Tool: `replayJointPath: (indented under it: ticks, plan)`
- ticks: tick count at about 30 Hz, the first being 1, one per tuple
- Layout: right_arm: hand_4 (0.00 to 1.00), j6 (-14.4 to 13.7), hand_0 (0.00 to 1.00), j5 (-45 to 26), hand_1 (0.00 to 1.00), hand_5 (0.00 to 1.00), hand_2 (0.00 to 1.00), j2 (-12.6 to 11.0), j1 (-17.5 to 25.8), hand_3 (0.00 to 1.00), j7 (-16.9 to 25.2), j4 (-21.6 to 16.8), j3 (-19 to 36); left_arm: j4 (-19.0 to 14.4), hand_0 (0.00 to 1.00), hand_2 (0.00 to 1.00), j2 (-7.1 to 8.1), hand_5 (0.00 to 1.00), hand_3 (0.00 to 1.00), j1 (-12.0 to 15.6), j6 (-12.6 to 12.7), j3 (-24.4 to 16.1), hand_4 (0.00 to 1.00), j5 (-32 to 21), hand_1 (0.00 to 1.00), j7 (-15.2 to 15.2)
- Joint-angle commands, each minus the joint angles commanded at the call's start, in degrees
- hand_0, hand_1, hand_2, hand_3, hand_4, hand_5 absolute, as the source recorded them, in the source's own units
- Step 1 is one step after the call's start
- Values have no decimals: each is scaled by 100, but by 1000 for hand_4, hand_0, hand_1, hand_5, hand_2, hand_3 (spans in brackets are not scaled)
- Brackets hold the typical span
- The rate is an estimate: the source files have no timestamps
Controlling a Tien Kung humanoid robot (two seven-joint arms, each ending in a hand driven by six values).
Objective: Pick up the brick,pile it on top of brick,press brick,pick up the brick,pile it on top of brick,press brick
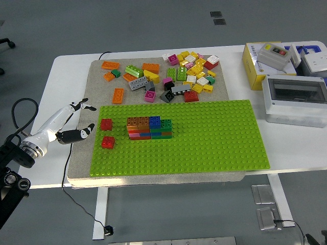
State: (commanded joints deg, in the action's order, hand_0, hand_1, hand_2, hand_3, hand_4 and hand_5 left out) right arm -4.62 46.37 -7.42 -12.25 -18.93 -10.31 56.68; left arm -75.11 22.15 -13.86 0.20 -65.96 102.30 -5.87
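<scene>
A stacked block of bricks (149,128) in brown, blue, green, red and pink stands on the green baseplate (214,138), left of its middle. Two red bricks sit on the plate's left side, one (106,124) above the other (108,142). My left hand (82,120) hovers over the table's left part, just left of the grey mat, fingers spread and holding nothing. It is apart from both red bricks. The right arm is out of view but for a small part of its hand at the bottom right corner.
A pile of loose bricks (189,74) in many colours lies on the grey mat (82,158) behind the baseplate, with orange ones (118,95) at the left. A yellow box (258,64) and a grey case (295,99) stand at the right. A black cable (69,153) hangs by the mat's left edge.
</scene>
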Motion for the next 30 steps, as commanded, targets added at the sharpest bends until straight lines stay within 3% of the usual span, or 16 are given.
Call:
replayJointPath:
  ticks: [7, 15, 25, 26, 30]
  plan:
    - [612, 9, 729, 23, 685, 998, 677, 13, -14, 767, 6, 0, 8, 445, 965, 998, -22, 140, 762, -501, 72, 493, 566, 14, 941, -89]
    - [612, 23, 729, -24, 682, 998, 677, 79, -16, 768, 11, 0, -89, 830, 972, 998, -175, 135, 777, -1079, -262, 1113, 572, 93, 973, 258]
    - [613, 40, 730, -176, 682, 998, 677, 160, -23, 768, 32, 0, -307, 1253, 975, 998, -294, 138, 780, -1381, -330, 1247, 576, 158, 986, 360]
    - [614, 41, 729, -207, 684, 998, 678, 168, -27, 768, 36, 0, -340, 1301, 986, 998, -297, 184, 822, -1406, -337, 1235, 635, 178, 998, 381]
    - [614, 40, 729, -346, 684, 998, 678, 180, -44, 768, 59, 0, -474, 1414, 986, 998, -295, 184, 822, -1455, -396, 1225, 635, 236, 998, 486]
